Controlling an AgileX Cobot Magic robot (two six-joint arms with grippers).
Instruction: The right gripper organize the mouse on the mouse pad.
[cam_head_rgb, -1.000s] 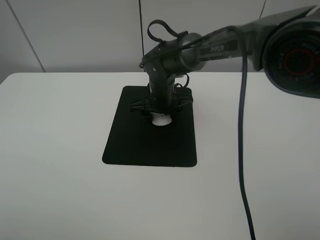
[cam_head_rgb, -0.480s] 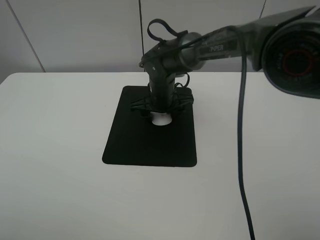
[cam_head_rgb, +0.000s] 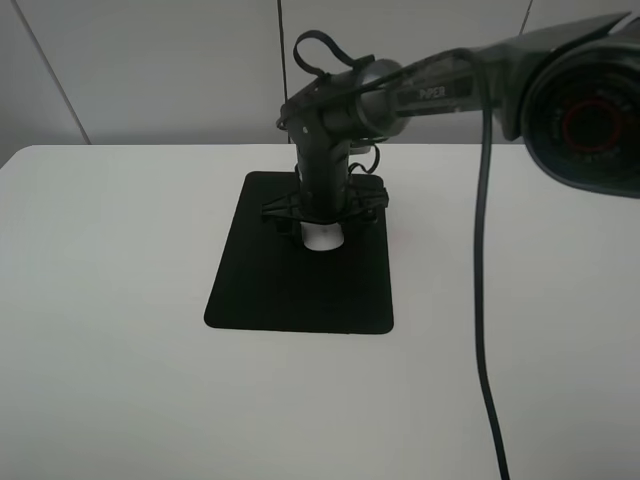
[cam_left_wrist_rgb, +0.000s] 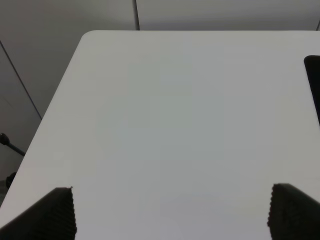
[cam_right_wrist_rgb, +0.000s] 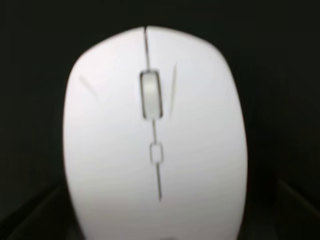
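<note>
Mouse (cam_head_rgb: 322, 238) on black mouse pad (cam_head_rgb: 300, 290), white table (cam_head_rgb: 110, 350), grey panelled wall (cam_head_rgb: 150, 70).

mouse (cam_right_wrist_rgb: 155, 135): white plastic, smooth, soft sheen; scroll wheel (cam_right_wrist_rgb: 151, 95) grey, duller. mouse pad (cam_head_rgb: 300, 290): black, flat matt, no glare, cloth or rubber can't tell. table (cam_head_rgb: 120, 380): white, smooth, near-matt w/ faint sheen. right arm (cam_head_rgb: 420, 90): dark grey housing, semi-gloss, plastic vs metal unclear. cable (cam_head_rgb: 482, 300): black, smooth jacket. left gripper (cam_left_wrist_rgb: 170, 215) pads (cam_left_wrist_rgb: 57, 215): black, finely ribbed, matt, rubbery look.
</note>
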